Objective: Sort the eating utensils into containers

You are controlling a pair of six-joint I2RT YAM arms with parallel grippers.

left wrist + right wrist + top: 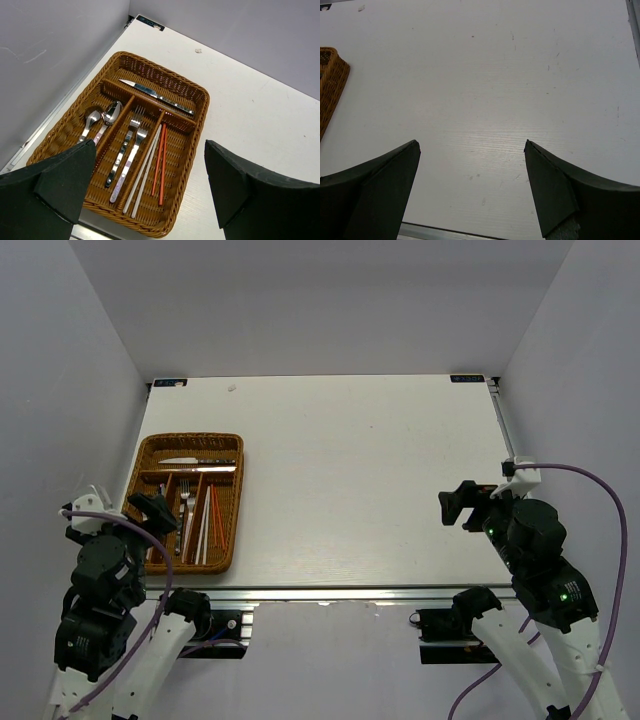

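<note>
The brown wicker tray [147, 453] sits at the table's left side and fills the left wrist view [197, 97]. Its crosswise slot holds two knives [156, 94]. The left long slot holds two spoons [102, 120], the middle one two forks [131, 145], the right one white chopsticks [145, 170] and red chopsticks [160, 162]. My left gripper [150, 512] is open and empty, hovering above the tray's near left corner [150, 150]. My right gripper [462, 505] is open and empty above bare table at the right [470, 147].
The tray's corner [330, 82] shows at the left edge of the right wrist view. The metal table rail [330, 592] runs along the near edge. Grey walls enclose the left, back and right sides.
</note>
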